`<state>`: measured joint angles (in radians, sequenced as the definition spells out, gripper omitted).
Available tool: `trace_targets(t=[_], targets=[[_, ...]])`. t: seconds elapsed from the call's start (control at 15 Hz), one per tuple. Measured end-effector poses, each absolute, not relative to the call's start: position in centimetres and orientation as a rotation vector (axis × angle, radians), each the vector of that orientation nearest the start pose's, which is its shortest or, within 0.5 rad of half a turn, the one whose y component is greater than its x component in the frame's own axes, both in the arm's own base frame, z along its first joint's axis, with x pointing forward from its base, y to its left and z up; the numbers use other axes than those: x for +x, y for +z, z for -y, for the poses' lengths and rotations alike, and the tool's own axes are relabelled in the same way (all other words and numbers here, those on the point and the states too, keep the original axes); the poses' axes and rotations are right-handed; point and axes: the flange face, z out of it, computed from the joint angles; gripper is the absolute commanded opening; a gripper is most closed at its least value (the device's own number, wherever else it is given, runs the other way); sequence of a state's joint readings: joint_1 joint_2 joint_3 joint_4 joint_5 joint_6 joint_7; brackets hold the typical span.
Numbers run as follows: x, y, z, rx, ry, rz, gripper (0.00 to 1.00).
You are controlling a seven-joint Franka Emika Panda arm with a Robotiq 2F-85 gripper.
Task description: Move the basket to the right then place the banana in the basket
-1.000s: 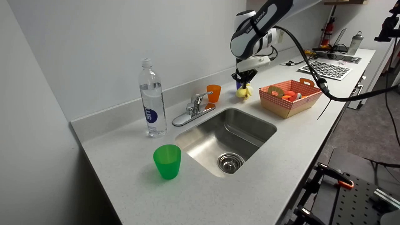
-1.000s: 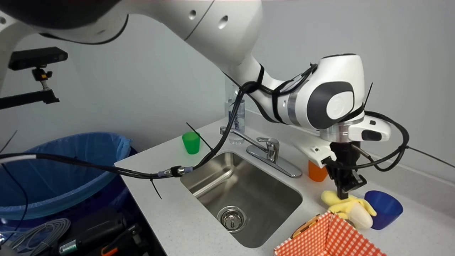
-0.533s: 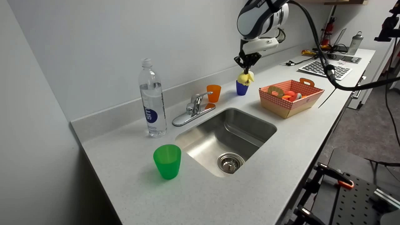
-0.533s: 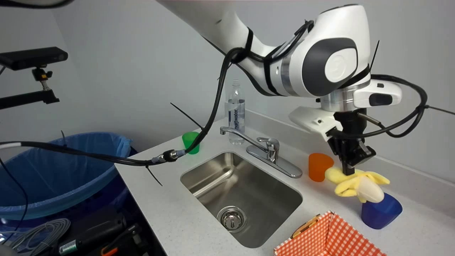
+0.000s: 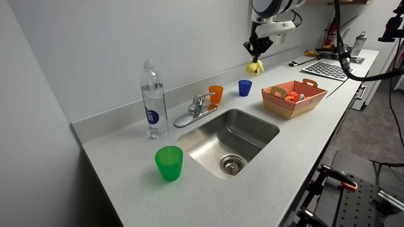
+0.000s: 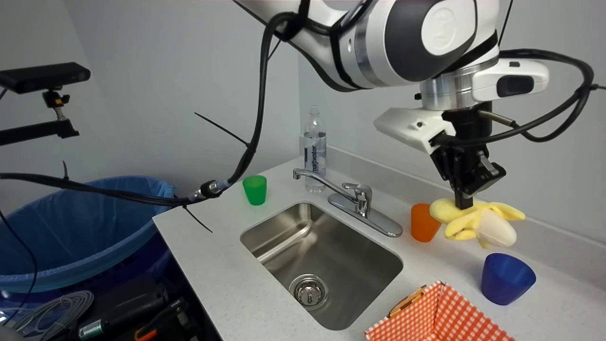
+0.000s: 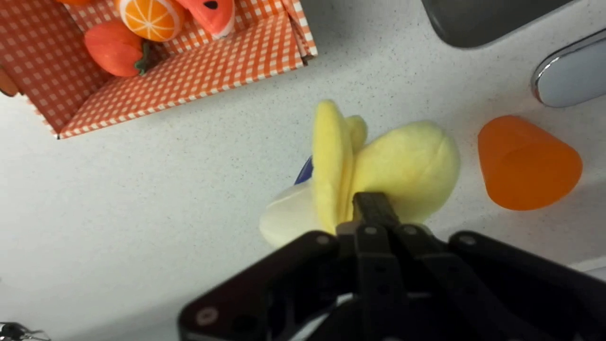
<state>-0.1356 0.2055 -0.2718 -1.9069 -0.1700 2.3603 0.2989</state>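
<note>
We see the gripper (image 6: pixel 464 202) pinching the banana (image 6: pixel 476 221), off the counter (image 6: pixel 236 284), at right in an exterior view; the basket (image 6: pixel 466 318) sits at lower right.

Soft light, pale glare in sink (image 5: pixel 225 142), claw (image 7: pixel 375 206) blurred in wrist view

We see plain pale-grey walls (image 5: pixel 157 34) meeting in a corner (image 5: pixel 39 61), and a speckled white counter (image 5: pixel 202 201) running along one of them, edged by a low backsplash (image 5: pixel 120 118). Drawers (image 5: pixel 359 104) sit beneath its far end, beside a mottled dark floor (image 5: pixel 367 135); overhead is perhaps a wooden shelf (image 5: pixel 361 2).
</note>
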Motion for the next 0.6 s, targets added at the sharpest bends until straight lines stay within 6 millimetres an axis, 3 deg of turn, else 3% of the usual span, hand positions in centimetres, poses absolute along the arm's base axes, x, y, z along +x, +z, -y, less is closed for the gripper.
trace_targets(t=[0.33, 0.6], targets=[[53.2, 43.3, 25.1, -3.179, -0.29, -0.998, 0.0], [49.2, 43.3, 27.2, -3.172, -0.177, -1.077, 0.0]])
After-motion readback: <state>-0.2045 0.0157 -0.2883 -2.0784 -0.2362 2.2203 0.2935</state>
